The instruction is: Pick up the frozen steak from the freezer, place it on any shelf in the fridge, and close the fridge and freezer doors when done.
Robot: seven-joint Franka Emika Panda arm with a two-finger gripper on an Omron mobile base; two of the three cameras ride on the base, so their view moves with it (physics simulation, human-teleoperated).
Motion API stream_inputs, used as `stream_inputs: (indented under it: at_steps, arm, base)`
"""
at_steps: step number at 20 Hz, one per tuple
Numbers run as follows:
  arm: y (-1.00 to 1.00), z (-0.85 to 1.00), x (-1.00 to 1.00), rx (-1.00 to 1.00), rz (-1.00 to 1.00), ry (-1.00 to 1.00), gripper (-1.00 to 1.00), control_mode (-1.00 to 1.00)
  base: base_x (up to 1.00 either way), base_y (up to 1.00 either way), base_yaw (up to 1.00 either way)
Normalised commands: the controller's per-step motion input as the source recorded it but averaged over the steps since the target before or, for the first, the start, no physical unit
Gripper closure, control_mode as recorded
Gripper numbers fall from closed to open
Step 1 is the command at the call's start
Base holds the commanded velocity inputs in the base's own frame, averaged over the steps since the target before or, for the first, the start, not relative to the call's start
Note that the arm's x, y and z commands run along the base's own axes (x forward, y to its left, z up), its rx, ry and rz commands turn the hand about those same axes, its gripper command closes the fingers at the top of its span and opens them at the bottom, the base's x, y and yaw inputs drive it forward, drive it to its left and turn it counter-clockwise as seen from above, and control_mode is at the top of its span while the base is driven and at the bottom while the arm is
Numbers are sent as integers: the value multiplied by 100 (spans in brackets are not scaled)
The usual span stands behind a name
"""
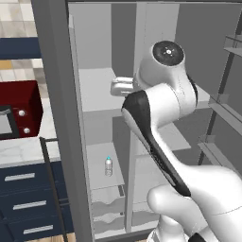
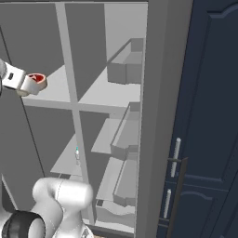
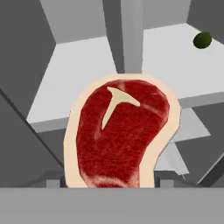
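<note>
My gripper (image 2: 25,84) is shut on the frozen steak (image 3: 118,135), a red slab with a pale fat rim and a white bone mark. In the right base view the steak (image 2: 36,80) hangs just left of the grey divider (image 2: 69,93), in front of the freezer (image 1: 99,90) at upper-shelf height. My hand (image 1: 120,87) reaches in from the left there. Right of the divider lies the fridge shelf (image 2: 109,93), also a pale board (image 3: 175,57) in the hand view. Both grey doors stand open: the freezer door (image 1: 56,118) on the left, the fridge door (image 2: 162,116) on the right.
A small dark green fruit (image 3: 202,40) rests on the fridge shelf. A water bottle (image 1: 108,166) stands on a lower freezer shelf. Door bins (image 2: 125,60) line the fridge door. Left of the unit are a red appliance (image 1: 19,111) and navy drawers (image 1: 28,203); a navy cabinet (image 2: 209,116) is right.
</note>
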Motion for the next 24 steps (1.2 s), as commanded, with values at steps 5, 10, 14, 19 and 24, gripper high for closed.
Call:
stream_inputs:
  at_steps: [5, 10, 14, 19, 24]
  arm:
    - [-100, 2, -100, 0, 0, 1, 100, -100]
    - [-100, 0, -62, 1, -4, 14, 100, -100]
    - [-100, 0, 13, 0, -8, 21, 100, -100]
    - [-81, 0, 83, -2, -4, 13, 100, -100]
    - [-2, -6, 62, -16, 18, -24, 100, -100]
  base:
    - [0, 0, 0]
    - [0, 0, 0]
    - [0, 0, 0]
    - [0, 0, 0]
    - [0, 0, 0]
